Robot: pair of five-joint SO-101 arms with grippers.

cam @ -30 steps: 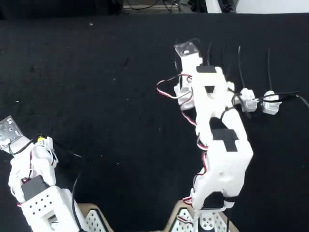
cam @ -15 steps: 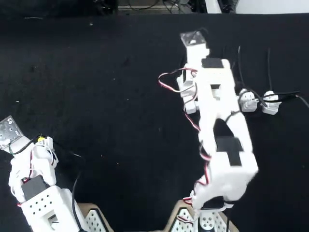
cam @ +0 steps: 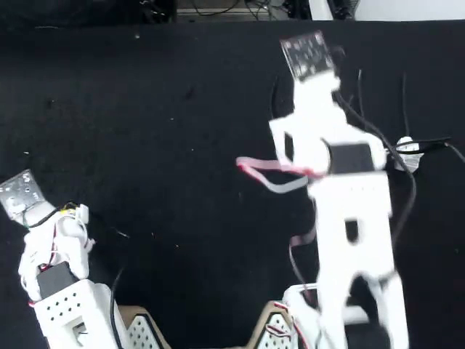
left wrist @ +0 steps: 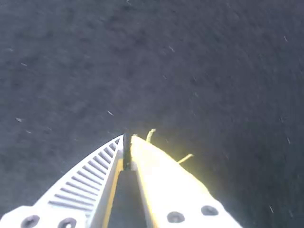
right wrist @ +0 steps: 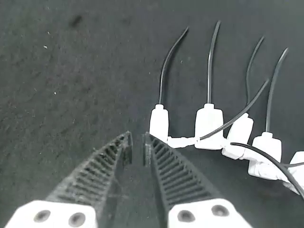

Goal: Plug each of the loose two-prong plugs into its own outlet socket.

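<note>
white plugs [right wrist: 207, 122] lie just beyond the right end effector [right wrist: 136, 146].

Matt black cloth table [cam: 145, 145]; smooth white plastic plugs [right wrist: 209, 121]

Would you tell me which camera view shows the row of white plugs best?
The right wrist view: the white plugs lie unobstructed. In the high view the right arm covers most of them; the left wrist view faces dark table.
</note>
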